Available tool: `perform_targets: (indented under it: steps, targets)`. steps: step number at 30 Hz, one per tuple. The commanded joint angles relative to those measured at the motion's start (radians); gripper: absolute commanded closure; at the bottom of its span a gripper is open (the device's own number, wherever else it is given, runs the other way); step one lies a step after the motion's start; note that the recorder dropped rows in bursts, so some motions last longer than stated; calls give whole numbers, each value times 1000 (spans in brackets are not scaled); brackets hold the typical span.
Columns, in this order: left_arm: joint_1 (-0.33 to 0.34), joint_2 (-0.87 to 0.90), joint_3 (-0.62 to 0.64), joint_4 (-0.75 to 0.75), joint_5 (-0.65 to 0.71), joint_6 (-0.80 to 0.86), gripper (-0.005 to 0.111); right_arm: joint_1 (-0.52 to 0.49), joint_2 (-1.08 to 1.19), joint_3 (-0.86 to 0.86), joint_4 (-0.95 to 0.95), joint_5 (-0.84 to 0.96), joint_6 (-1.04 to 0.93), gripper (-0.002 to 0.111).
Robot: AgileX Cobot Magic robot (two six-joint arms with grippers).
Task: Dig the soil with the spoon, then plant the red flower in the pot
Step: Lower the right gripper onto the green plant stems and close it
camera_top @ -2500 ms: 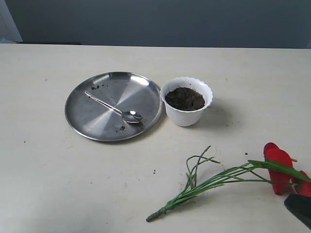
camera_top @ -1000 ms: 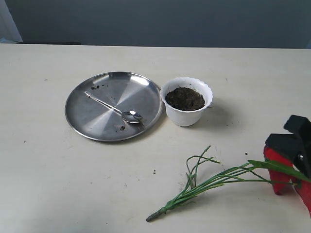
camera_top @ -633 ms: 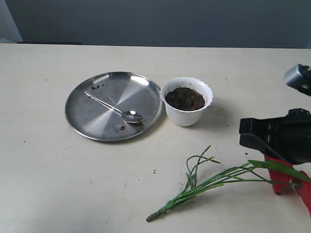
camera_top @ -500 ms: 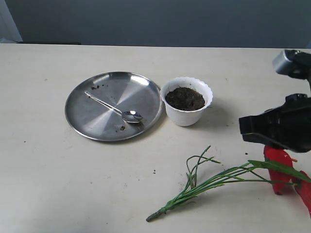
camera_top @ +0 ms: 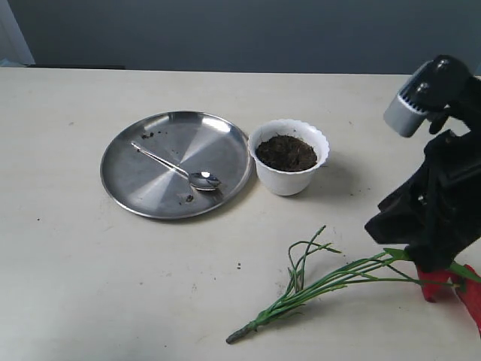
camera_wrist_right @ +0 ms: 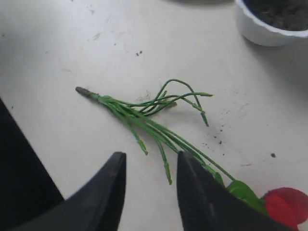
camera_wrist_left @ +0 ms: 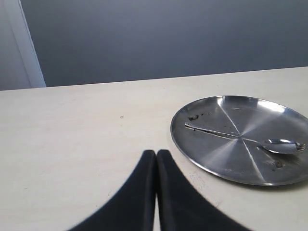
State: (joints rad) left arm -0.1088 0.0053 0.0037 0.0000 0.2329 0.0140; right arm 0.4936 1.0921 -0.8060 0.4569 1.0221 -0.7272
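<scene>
The silver spoon (camera_top: 176,169) lies on a round steel plate (camera_top: 135,188), also seen as the spoon (camera_wrist_left: 240,137) in the left wrist view. Beside the plate stands the white scalloped pot (camera_top: 288,177) filled with dark soil (camera_top: 285,153). The red flower (camera_top: 323,282) lies flat on the table, stems pointing left, red blooms (camera_top: 436,284) at the right edge. My right arm (camera_top: 436,203) hangs over the bloom end. My right gripper (camera_wrist_right: 150,156) is open above the flower's stems (camera_wrist_right: 144,120), gripping nothing. My left gripper (camera_wrist_left: 156,153) is shut and empty, short of the plate (camera_wrist_left: 202,159).
Crumbs of soil dot the steel plate and the table near the stems (camera_wrist_right: 216,139). The pot's rim (camera_wrist_right: 260,29) shows in a corner of the right wrist view. A dark wall runs behind the table's far edge (camera_top: 240,71).
My right arm has come in from the right edge and swung up over the flower's bloom end. Spoon, plate, pot and flower have not moved.
</scene>
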Motion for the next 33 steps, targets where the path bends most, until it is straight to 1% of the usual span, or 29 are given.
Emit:
perform_targets:
  steps: [1,3,6,7,9,11,16,22,27,29,31,33]
  targets:
    - [-3,-5,-4,0,-1,-4,106,88,61,3,-18,22,-164,70]
    - [-3,-5,-4,0,-1,-4,106,148,85,3,-96,16,-211,70]
    - [-3,-5,-4,0,-1,-4,106,237,121,3,-246,-20,-210,70]
    - [-3,-5,-4,0,-1,-4,106,289,144,3,-323,-43,-192,70]
    - [-3,-5,-4,0,-1,-4,106,344,175,3,-411,-89,-184,70]
    - [-3,-5,-4,0,-1,-4,106,375,220,3,-469,-121,-178,70]
    - [-3,-5,-4,0,-1,-4,106,387,348,3,-500,-142,-178,70]
    - [-3,-5,-4,0,-1,-4,106,387,451,3,-557,-147,-176,70]
    - [-3,-5,-4,0,-1,-4,106,387,493,3,-591,-200,-154,71]
    - [-3,-5,-4,0,-1,-4,106,387,500,3,-591,-210,-154,75]
    - [-3,-5,-4,0,-1,-4,106,387,499,3,-591,-207,-154,88]
    - [-3,-5,-4,0,-1,-4,106,387,499,3,-591,-197,-154,106]
